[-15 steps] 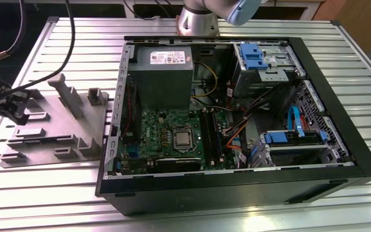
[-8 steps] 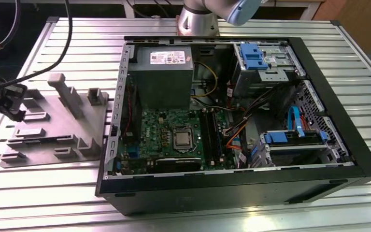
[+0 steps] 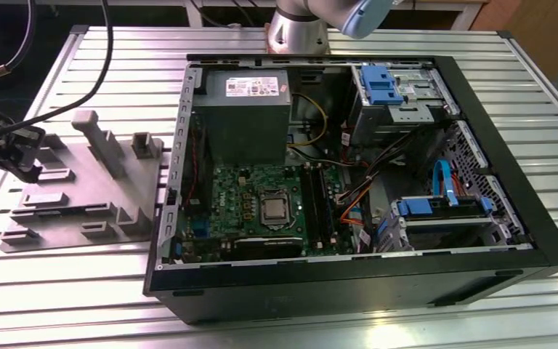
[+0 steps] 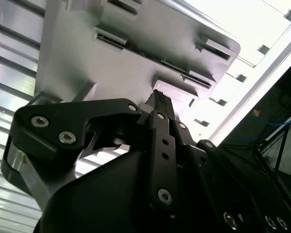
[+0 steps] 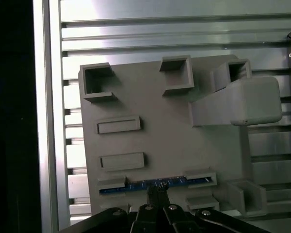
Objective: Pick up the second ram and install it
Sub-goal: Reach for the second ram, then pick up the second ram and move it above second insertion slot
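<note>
You have one fixture tray (image 3: 75, 196), one ram module (image 5: 155, 183) and one gripper (image 5: 155, 191). Count one computer case (image 3: 357, 283) and one power supply (image 3: 240, 120).

Camera layout
The grey moulded plastic fixture tray (image 3: 85, 193) (image 4: 136, 63) (image 5: 165, 126) is overlooked from afar in the exterior view, faced closely in both wrist views.

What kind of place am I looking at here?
Most likely a robotics lab or test bench for computer assembly: an open computer case sits on a slatted metal table, a grey fixture tray lies beside it, and a robot arm is mounted close by.
</note>
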Controlling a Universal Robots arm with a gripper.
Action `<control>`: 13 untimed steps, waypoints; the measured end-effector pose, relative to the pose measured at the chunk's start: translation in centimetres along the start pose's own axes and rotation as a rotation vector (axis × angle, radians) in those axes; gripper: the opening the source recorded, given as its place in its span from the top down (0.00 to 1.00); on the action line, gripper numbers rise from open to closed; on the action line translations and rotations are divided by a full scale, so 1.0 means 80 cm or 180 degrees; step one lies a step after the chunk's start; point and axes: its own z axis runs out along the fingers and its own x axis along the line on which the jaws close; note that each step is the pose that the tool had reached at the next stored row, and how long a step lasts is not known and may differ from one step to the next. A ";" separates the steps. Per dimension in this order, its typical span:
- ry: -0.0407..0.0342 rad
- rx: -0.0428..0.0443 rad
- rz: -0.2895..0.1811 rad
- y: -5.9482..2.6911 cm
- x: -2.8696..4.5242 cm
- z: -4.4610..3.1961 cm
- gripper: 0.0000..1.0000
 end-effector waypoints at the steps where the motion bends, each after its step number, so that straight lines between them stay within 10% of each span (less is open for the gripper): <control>1: 0.0000 0.0000 0.0000 0.000 -0.0002 0.0001 0.90; 13: 0.0000 0.0000 0.0000 0.000 -0.0053 0.0002 0.90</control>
